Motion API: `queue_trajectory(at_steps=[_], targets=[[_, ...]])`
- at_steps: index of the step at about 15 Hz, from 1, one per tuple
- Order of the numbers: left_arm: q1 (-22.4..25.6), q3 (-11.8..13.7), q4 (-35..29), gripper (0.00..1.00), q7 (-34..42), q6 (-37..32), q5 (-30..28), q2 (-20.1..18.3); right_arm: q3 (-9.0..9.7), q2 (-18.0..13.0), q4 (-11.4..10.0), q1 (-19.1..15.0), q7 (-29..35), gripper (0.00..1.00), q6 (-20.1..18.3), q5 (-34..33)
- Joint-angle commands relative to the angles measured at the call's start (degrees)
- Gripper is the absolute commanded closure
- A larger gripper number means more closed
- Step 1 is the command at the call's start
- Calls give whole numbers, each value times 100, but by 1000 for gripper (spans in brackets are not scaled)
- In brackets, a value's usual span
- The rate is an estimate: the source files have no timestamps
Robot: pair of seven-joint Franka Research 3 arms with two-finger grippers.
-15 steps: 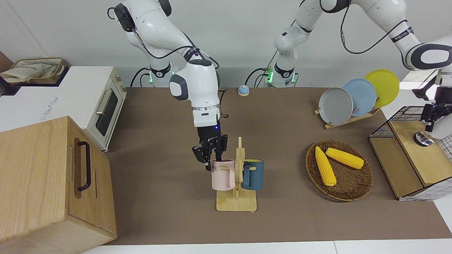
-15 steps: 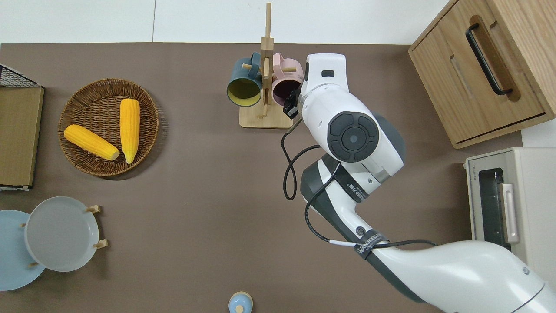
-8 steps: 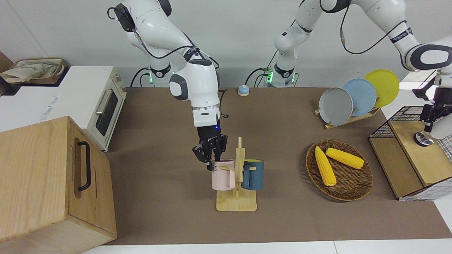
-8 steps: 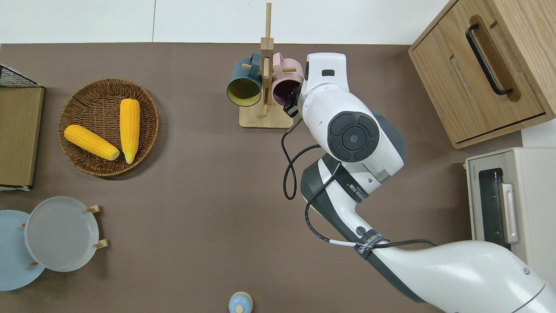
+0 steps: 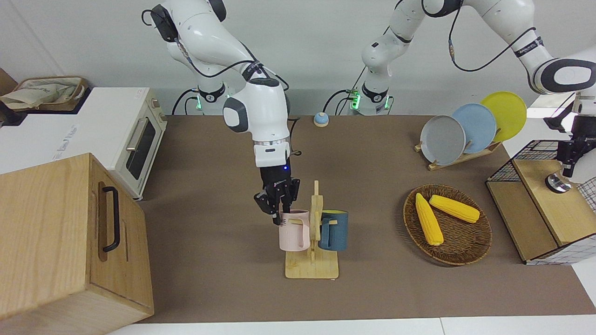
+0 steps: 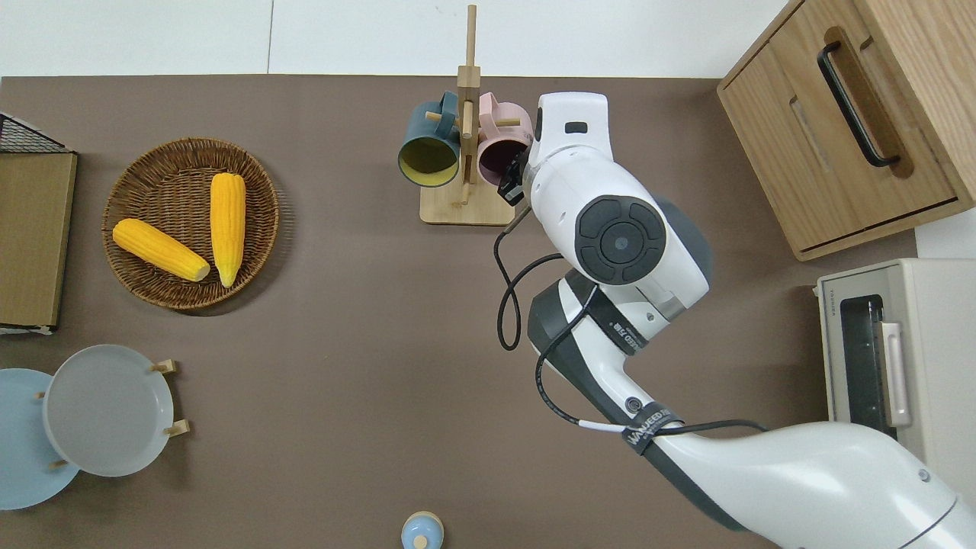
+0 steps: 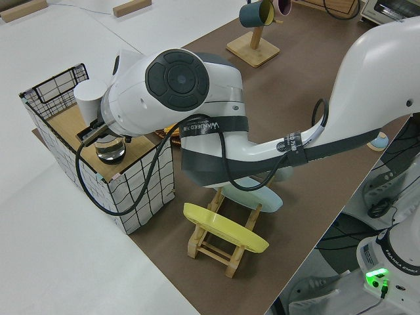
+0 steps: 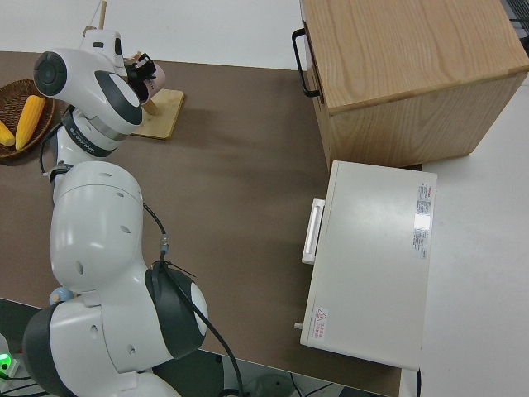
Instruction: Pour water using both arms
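Reaching down at the middle of the table, the right gripper (image 5: 280,204) straddles the rim of a pink mug (image 5: 293,230), one finger inside it and one outside. That mug hangs on a wooden rack (image 5: 313,265) with a blue mug (image 5: 334,231) beside it: two mugs in all. The left gripper (image 5: 569,156) hangs over a glass (image 5: 557,183) standing on a wire-sided crate (image 5: 535,204) at the left arm's end; its fingers are open. Between rack and crate, a wicker basket (image 5: 465,253) holds two corn cobs (image 5: 428,218). Nearer the robots, three plates (image 5: 442,139) stand in a holder. A wooden cabinet (image 5: 56,242) and one toaster oven (image 5: 135,139) sit at the right arm's end.
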Motion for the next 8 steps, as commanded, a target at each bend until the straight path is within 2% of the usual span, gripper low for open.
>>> queue_trajectory(at_steps=[1, 3, 5, 8], targets=[[-25, -5, -123, 316, 100, 135, -140, -54, -7, 92, 112, 17, 119, 731, 52, -139], [-25, -5, -123, 321, 100, 135, -140, -54, -7, 92, 112, 17, 119, 756, 52, -139], [-25, -5, -123, 435, 91, 135, -140, -54, -7, 92, 112, 17, 119, 762, 52, -139], [-16, -5, -123, 703, 73, 126, -140, -54, -15, 92, 120, 17, 102, 762, 52, -131]])
